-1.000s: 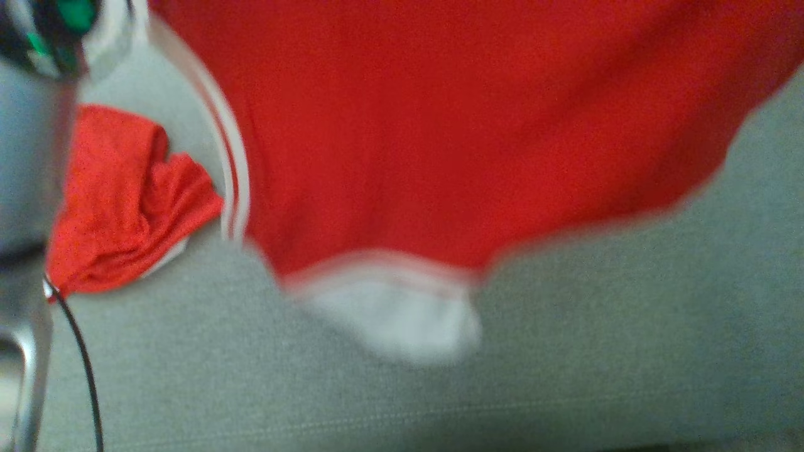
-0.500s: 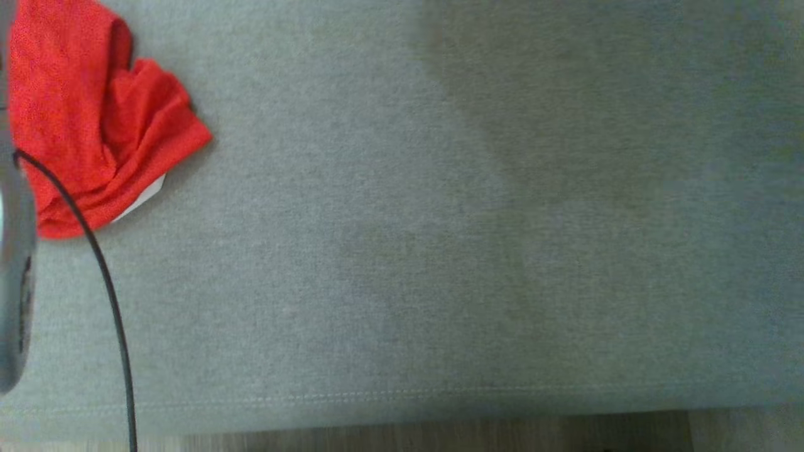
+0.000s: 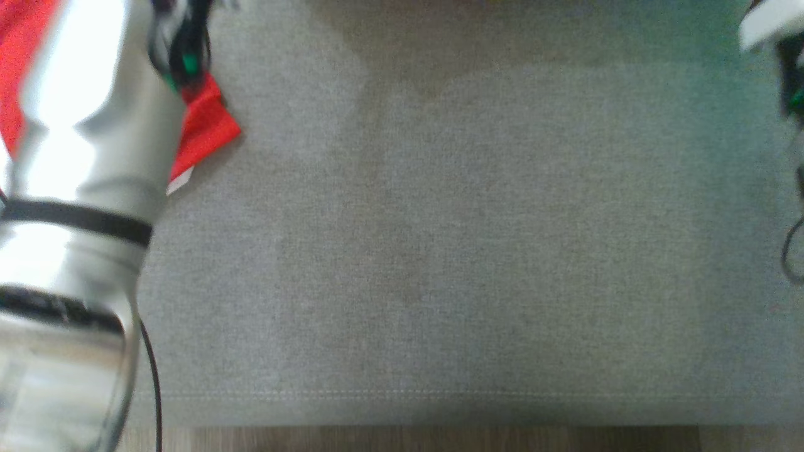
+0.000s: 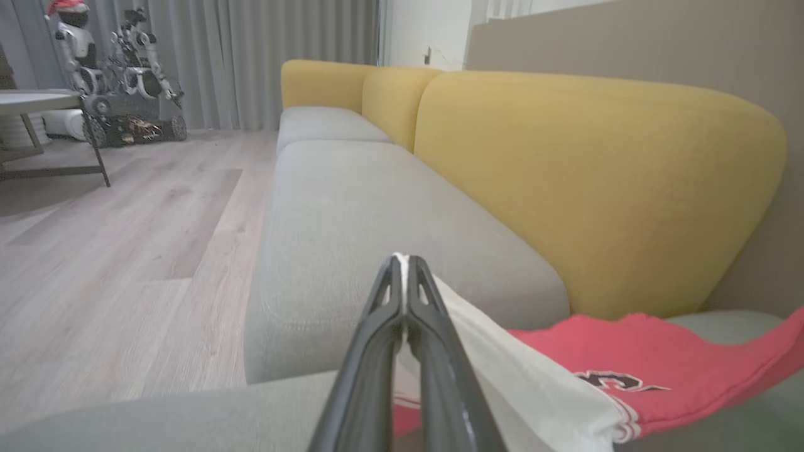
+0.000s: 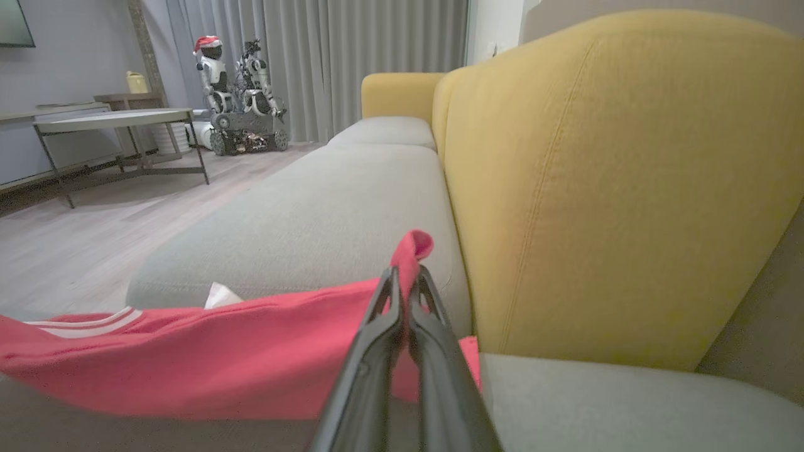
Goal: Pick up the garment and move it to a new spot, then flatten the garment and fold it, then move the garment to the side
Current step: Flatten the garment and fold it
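From above, the pale left forearm (image 3: pixel 81 157) slants up the left side over the grey seat (image 3: pixel 440 251), with a black cable trailing below it. Just beside it, and partly hidden behind it, a fold of red cloth (image 3: pixel 210 129) with a white edge lies on the seat. That fold is not part of the garment I hold. A strip of wood floor (image 3: pixel 440 439) runs along the bottom edge. At the far right a bit of the right arm (image 3: pixel 788 75) pokes in, dark with a green glint, and a cable loops under it. Looking along the left arm, a table (image 4: pixel 31 103) and two robots (image 4: pixel 119 81) stand far off at the left before a grey curtain (image 4: pixel 282 44). In the middle, the left gripper (image 4: pixel 402 260) has its fingers pressed tight on a white edge of the garment (image 4: pixel 628 358), which peeps out past the tips. From there white cloth runs down to the right into red cloth with white stripes and a dark crest. It sags low in front of the yellow backrest (image 4: pixel 597 176), and I cannot tell if it touches the seat. Looking along the right arm, the garment stretches as a red band from the left edge to the right gripper (image 5: pixel 405 273). That gripper is clamped on a red fold that curls over its tips, close beside the backrest.
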Motion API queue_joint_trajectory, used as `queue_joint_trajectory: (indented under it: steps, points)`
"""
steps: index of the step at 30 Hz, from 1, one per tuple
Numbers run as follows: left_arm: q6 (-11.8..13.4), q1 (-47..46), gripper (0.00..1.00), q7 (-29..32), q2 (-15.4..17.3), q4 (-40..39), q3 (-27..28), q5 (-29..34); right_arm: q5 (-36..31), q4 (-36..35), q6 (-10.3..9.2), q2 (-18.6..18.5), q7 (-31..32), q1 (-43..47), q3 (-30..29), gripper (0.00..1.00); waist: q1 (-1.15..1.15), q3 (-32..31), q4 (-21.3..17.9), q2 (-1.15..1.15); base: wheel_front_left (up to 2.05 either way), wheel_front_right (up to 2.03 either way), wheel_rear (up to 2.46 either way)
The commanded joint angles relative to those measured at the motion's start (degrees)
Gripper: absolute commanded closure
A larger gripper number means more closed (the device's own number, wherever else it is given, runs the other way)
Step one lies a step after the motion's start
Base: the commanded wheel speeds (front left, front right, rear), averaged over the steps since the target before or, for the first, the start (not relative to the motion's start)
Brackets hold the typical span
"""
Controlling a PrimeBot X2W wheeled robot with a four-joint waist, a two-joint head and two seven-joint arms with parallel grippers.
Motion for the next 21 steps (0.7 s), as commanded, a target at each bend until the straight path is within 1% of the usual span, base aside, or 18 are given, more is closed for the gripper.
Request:
queue_joint_trajectory:
  steps: [1,7,10,11,12,17,21]
  points:
    - [-0.30,-1.05,1.00,-0.51,2.60,-1.53,0.79,0.48,1.54,-1.57,0.43,-0.34,-0.34,0.66,1.15,1.00,0.00,-1.83,0.13,0.00,0.00,0.00,0.00]
    - [-1.58,10.71,1.00,-0.71,4.70,-1.91,-0.79,0.26,9.61,-1.88,0.43,-2.75,0.90,10.03,9.78,1.00,0.00,-7.24,-0.31,0.00,0.00,0.00,0.00]
    - [-2.03,15.97,1.00,-0.62,6.41,-2.71,-2.26,0.35,12.73,-3.04,0.43,-4.35,2.47,13.37,14.32,1.00,0.00,-9.54,-0.69,0.00,0.00,0.00,0.00]
    - [-2.25,18.95,1.00,0.01,7.48,-3.58,-3.03,-0.10,14.92,-3.92,0.43,-5.45,3.29,15.08,16.58,1.00,0.00,-10.81,-0.78,0.00,0.00,0.00,0.00]
    - [-2.34,20.37,1.00,0.49,8.02,-4.10,-3.44,-0.34,15.98,-4.21,0.43,-6.01,3.60,15.87,17.45,1.00,0.00,-11.52,-0.78,0.00,0.00,0.00,0.00]
    - [-2.62,27.06,1.00,4.05,11.02,-8.08,-5.82,-1.51,18.20,-5.04,0.43,-9.07,5.07,19.27,22.62,1.00,0.00,-14.67,-0.65,0.00,0.00,0.00,0.00]
    - [-2.75,32.07,1.00,8.27,13.36,-13.10,-7.78,-3.67,19.69,-5.09,0.43,-11.24,5.87,21.37,25.77,1.00,0.00,-16.91,-0.33,0.00,0.00,0.00,0.00]
